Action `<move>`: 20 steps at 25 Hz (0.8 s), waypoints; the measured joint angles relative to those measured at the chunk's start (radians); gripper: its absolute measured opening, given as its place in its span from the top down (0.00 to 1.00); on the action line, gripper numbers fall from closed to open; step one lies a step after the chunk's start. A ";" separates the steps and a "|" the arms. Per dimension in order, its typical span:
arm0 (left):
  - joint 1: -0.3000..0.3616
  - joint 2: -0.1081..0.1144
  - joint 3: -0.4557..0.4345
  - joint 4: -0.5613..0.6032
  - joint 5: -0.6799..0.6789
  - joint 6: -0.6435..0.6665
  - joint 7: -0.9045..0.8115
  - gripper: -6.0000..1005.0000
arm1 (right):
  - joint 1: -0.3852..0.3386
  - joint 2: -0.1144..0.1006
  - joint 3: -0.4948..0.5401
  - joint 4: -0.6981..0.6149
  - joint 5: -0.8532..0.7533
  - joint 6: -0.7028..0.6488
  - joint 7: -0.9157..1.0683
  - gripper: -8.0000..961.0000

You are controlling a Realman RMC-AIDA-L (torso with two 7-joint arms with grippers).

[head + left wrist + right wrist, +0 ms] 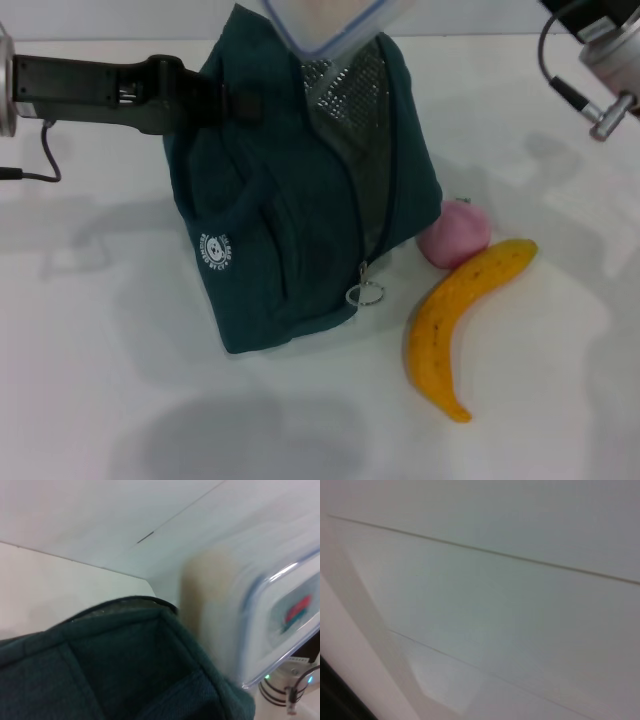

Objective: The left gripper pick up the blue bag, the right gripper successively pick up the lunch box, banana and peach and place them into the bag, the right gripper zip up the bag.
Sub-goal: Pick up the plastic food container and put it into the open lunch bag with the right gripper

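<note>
The blue bag [290, 200] stands upright on the white table, its top corner pinched by my left gripper [228, 100], which reaches in from the left. The bag's mouth is open, showing a silver lining. The lunch box [330, 22], clear with a blue rim, hangs tilted just over that mouth and is cut off by the picture's top edge. The left wrist view shows the lunch box [272, 615] beside the bag's dark rim [125, 605]. The pink peach [455, 234] and the banana [455, 320] lie on the table right of the bag. Only the right arm [605, 55] shows, not its fingers.
The bag's zip pull ring [366, 294] hangs at the lower front of the open zip. A cable trails from the left arm at the far left. White table [120, 380] stretches in front of the bag and to its left.
</note>
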 joint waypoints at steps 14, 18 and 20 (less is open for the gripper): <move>0.000 -0.007 -0.003 0.000 -0.003 0.002 -0.004 0.96 | -0.083 0.000 0.002 0.020 -0.126 0.050 -0.038 0.89; -0.003 -0.008 -0.001 0.000 -0.004 0.002 -0.002 0.96 | -0.079 0.000 0.001 0.019 -0.178 0.088 -0.040 0.89; -0.008 -0.009 0.000 0.000 -0.005 0.002 -0.001 0.96 | -0.069 0.000 0.001 0.019 -0.210 0.105 -0.040 0.89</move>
